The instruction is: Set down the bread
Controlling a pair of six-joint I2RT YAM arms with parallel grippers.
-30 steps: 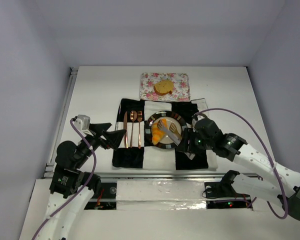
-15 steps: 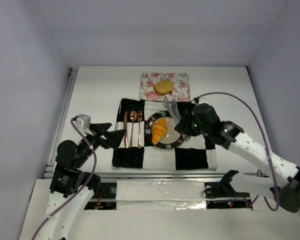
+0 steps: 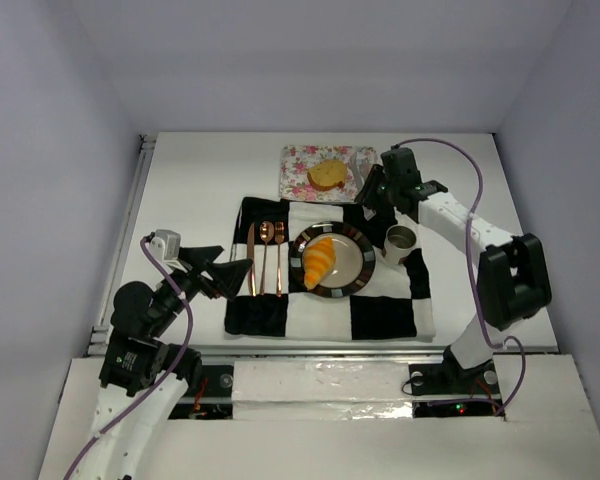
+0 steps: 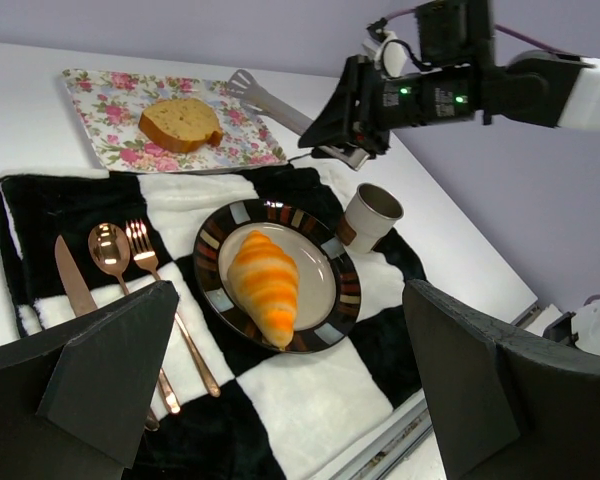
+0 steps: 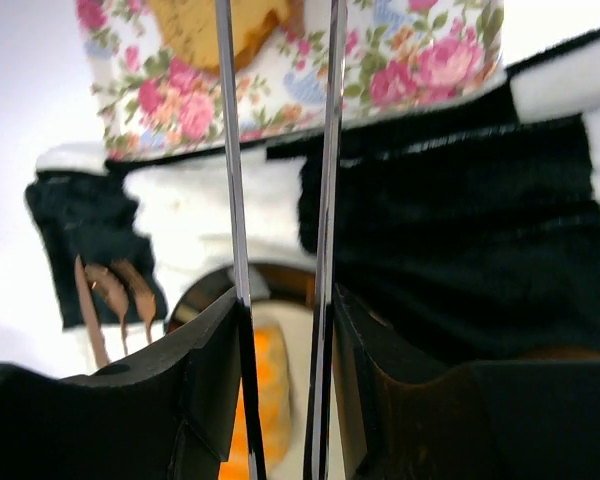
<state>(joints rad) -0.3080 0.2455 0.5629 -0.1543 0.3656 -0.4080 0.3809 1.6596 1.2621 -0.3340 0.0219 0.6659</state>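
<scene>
Two pieces of bread lie on a white table [image 3: 200, 180] that is closed in by plain pale grey-violet walls [image 3: 310, 60] at the back and on both sides. The table top is smooth and matt. On its middle is spread a soft cloth [image 3: 380, 315] in big black and white squares.

The croissant [image 3: 319, 261], orange-golden, lies on a round plate [image 3: 354, 256] with a dark patterned rim. The plate stands on the cloth. The round slice [image 3: 326, 174], tan with a darker crust, lies on a flowered tray [image 3: 298, 175] on the bare table, just behind the far edge of the cloth.

Left of the plate a copper knife [image 3: 250, 258], spoon [image 3: 265, 255] and fork [image 3: 279, 255] lie side by side on the cloth. A small cup [image 3: 400, 240] stands on the cloth just to the right of the plate.

The right gripper [image 3: 364, 188] is near the right end of the tray, and its fingers are partly open around the two arms of metal tongs [image 4: 270, 98]. The slotted ends reach over the tray, close to the slice on its right side. Whether they touch the tray, I cannot tell.

The left gripper [image 3: 236, 262] hangs at the left edge of the cloth, near the knife. Its fingers are spread wide and hold nothing.
</scene>
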